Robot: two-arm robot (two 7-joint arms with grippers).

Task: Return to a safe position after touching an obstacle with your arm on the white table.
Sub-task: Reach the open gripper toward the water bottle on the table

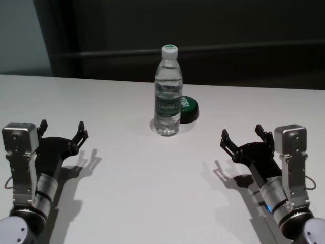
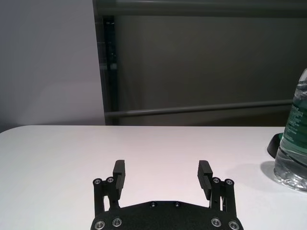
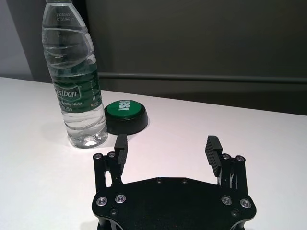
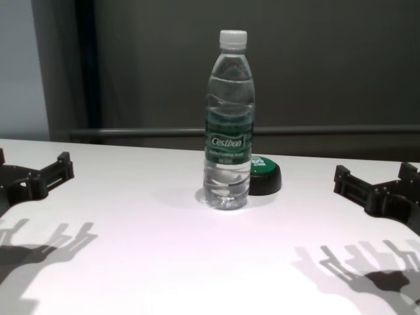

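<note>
Both grippers, left gripper and right gripper, are hovering spread apart; a careless sweep toward twelve o'clock risks toppling the Cestbon water bottle.

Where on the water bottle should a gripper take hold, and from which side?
Grip the water bottle at its green-labelled middle, probably coming in level from the robot's left side: it stands upright, and the green button sits close on its right rear.
</note>
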